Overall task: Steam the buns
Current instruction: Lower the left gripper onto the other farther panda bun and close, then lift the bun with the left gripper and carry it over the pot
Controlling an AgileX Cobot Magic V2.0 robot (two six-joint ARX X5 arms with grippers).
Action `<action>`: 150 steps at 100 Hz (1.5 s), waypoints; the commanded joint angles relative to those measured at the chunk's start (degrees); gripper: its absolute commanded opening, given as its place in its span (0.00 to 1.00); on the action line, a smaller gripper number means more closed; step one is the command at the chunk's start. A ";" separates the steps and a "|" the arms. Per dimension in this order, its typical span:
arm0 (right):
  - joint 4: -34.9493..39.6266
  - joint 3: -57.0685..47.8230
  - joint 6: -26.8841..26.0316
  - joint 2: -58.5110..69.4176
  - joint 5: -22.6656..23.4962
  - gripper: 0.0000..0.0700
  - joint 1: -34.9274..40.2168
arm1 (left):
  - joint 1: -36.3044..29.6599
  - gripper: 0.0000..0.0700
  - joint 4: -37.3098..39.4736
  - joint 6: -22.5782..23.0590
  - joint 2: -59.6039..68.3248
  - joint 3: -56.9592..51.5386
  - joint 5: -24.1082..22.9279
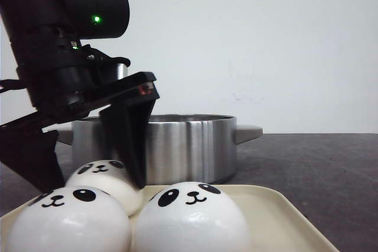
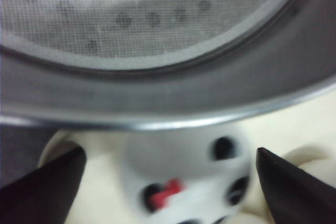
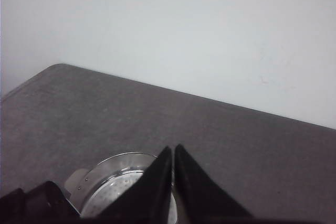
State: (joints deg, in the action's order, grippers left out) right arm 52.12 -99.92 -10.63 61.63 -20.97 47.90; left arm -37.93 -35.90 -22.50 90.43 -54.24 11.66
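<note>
Left black gripper (image 1: 82,172) hanging spread wide around rear white panda-faced bun (image 1: 106,178), shiny steel steamer pot (image 1: 183,146) sitting just beyond; right gripper (image 3: 173,182) resting pinched together, holding nothing

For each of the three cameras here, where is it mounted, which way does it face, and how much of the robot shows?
Front view: low at table height, facing forward over the tray of panda buns toward the steamer pot; the left arm and open left claw show.
Left wrist view: on the left arm, looking down at one panda bun between its fingers, beside the pot's perforated insert.
Right wrist view: raised, looking over the table; shut right claw shows.
All three share the pot.
</note>
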 commanded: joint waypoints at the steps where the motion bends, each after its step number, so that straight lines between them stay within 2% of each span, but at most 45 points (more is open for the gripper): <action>1: -0.48 -1.03 0.52 0.35 -0.11 0.00 0.52 | -0.46 0.75 0.11 -1.14 2.45 -0.46 -0.39; 8: -0.44 -1.03 0.55 0.35 -0.11 0.00 0.50 | -0.46 0.47 -0.11 -1.14 3.26 -0.46 -0.37; 18: -0.42 -1.03 0.55 0.35 -0.11 0.00 0.52 | -0.46 0.00 -0.94 -0.55 3.58 -0.46 -0.28; 38: -0.44 -1.03 0.55 0.48 -0.13 0.00 0.50 | -0.50 0.01 -2.62 -0.11 1.01 -0.72 0.59; 63: -0.68 -1.03 0.52 0.83 -0.28 0.00 0.50 | -2.21 0.01 -4.04 -0.09 -13.60 -4.52 2.67; 72: -0.70 -1.03 0.46 0.90 -0.26 0.00 0.52 | -2.16 0.01 -3.85 -0.76 -17.27 -8.07 -0.22; 79: -0.68 -1.01 0.33 0.90 -0.07 0.00 0.52 | -1.31 0.01 -4.33 1.05 -17.38 -11.39 -3.15; 96: -0.59 -1.01 0.09 0.94 -0.04 0.00 0.52 | 3.34 0.01 -8.50 7.06 -10.34 -20.35 -4.07; 109: -0.48 -1.01 0.11 0.92 -0.04 0.00 0.55 | 5.81 0.01 -9.57 9.64 -2.95 -26.08 -4.57; 130: -0.44 -1.01 0.09 1.22 -0.07 0.00 0.72 | 8.76 0.01 -7.80 10.29 9.53 -33.99 -5.88; 150: -0.33 -1.01 -0.17 1.22 -0.07 0.00 0.72 | 10.40 0.01 -5.09 10.29 18.53 -36.17 -5.92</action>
State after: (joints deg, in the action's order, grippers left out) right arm 52.10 -99.92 -10.55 62.35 -21.04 48.01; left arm -27.53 -41.69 -12.91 106.48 -88.88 5.91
